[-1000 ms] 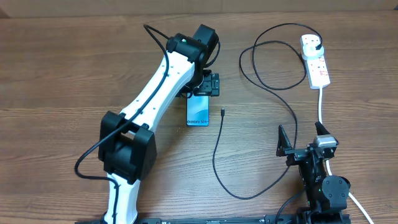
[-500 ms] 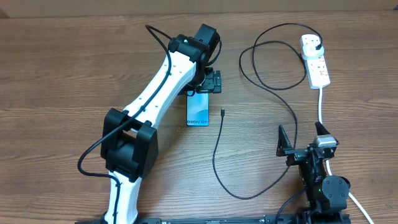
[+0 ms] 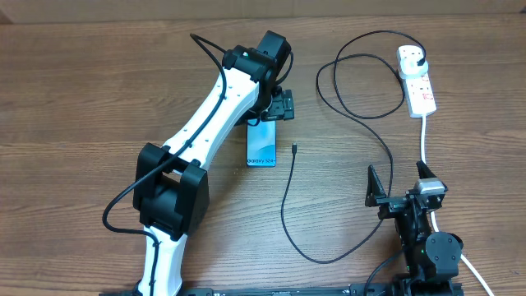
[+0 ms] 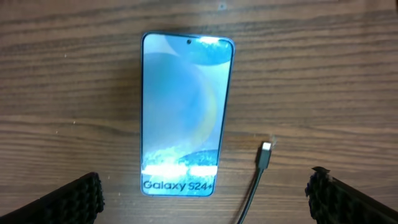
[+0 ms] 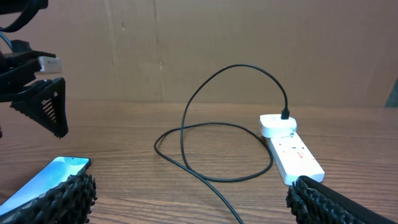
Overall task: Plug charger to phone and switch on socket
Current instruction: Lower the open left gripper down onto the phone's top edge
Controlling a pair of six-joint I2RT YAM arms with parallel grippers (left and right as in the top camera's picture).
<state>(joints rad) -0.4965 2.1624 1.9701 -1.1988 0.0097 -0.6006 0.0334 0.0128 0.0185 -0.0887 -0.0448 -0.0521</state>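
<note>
The phone (image 3: 261, 145) lies flat mid-table, blue-teal screen up; it also shows in the left wrist view (image 4: 185, 112) and the right wrist view (image 5: 43, 179). The charger cable (image 3: 345, 107) is black; its connector tip (image 3: 294, 149) lies just right of the phone, seen too in the left wrist view (image 4: 265, 153). Its plug sits in the white socket strip (image 3: 417, 80), which also shows in the right wrist view (image 5: 291, 149). My left gripper (image 3: 276, 108) hovers open over the phone's far end, fingers apart (image 4: 205, 199). My right gripper (image 3: 403, 185) is open and empty near the front right.
The socket's thick white cord (image 3: 424, 140) runs down toward my right arm. The black cable loops widely across the right half of the wooden table (image 3: 82, 99). A cardboard wall (image 5: 217, 43) stands behind the table.
My left gripper shifted slightly toward the phone's far end. The phone, cable and right arm have not moved.
</note>
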